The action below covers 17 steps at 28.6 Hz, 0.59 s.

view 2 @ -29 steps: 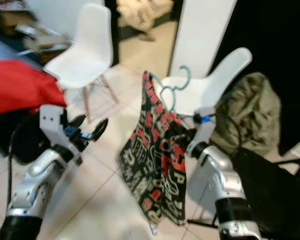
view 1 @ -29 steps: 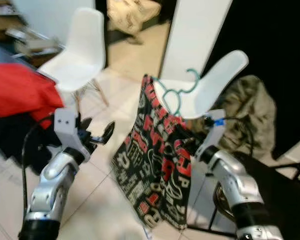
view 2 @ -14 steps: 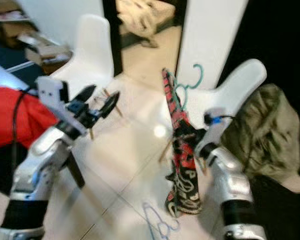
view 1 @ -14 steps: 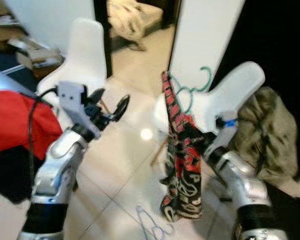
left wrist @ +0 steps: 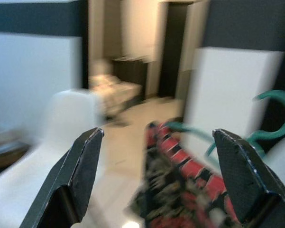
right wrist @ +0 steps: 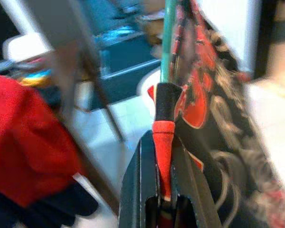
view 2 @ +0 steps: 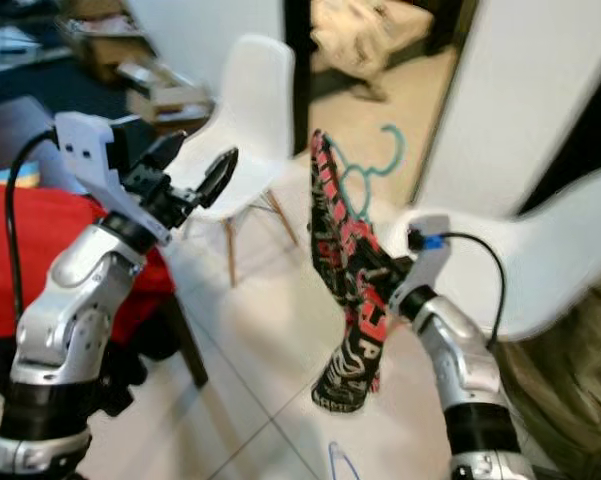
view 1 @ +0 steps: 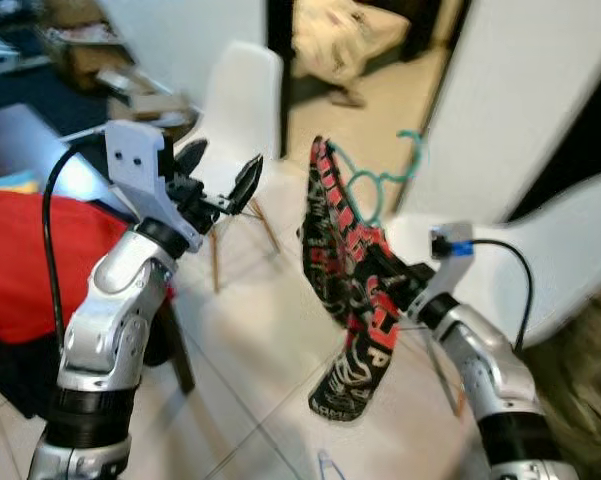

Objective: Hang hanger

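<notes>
A teal hanger [view 1: 388, 176] carries a black, red and white printed garment [view 1: 352, 300] that hangs in mid-air in front of me. My right gripper [right wrist: 163, 142] is shut on the hanger's lower part and the cloth, with a red-and-black piece between its jaws; in the eye views the garment covers its fingers. My left gripper [view 1: 226, 163] is raised and open, a short way left of the garment and apart from it. In the left wrist view, both fingers [left wrist: 84, 159] frame the garment [left wrist: 189, 190], and the teal hook [left wrist: 280, 114] is to the right of them.
A white chair [view 1: 245, 100] stands behind the left gripper; a second white chair [view 1: 570, 250] is at the right. Red cloth [view 1: 25, 250] lies on a surface at the left. A white panel [view 1: 540, 90] stands behind. A light-blue hanger [view 1: 330, 466] lies on the tiled floor.
The camera has swung, so the whole scene has shifted. My left arm has risen with its gripper still open. The garment, spread wide a second ago, now hangs bunched and narrow from the right gripper.
</notes>
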Motion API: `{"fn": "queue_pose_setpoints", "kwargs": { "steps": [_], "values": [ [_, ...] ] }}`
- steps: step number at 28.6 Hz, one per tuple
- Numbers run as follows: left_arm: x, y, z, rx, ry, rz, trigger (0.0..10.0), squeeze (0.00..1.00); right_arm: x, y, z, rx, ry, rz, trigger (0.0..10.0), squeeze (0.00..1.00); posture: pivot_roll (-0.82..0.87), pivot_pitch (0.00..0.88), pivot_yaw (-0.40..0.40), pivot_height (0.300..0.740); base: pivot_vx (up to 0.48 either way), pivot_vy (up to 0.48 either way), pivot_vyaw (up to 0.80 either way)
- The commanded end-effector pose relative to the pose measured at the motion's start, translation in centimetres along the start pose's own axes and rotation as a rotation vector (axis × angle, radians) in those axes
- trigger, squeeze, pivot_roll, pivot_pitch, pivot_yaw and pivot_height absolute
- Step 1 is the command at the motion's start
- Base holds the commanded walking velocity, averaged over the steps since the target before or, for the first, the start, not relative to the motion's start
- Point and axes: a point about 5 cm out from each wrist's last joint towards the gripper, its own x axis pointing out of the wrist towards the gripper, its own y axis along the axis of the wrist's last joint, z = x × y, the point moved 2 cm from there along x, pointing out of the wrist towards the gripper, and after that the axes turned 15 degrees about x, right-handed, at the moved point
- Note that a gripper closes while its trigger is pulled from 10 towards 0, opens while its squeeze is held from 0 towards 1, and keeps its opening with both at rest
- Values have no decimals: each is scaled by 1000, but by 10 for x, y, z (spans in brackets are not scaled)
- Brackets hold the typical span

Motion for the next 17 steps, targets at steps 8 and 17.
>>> {"fn": "queue_pose_setpoints", "kwargs": {
  "steps": [8,17],
  "values": [
    [-1,1,-2,39,20,-22,10000,0,2,6,-11,-15,73,35,10000,0,27,71,-57,740,480,0,800],
    [14,57,18,107,-69,134,10000,0,-2,25,-9,75,101,140,10000,0,39,82,-62,740,406,0,800]
  ]
}}
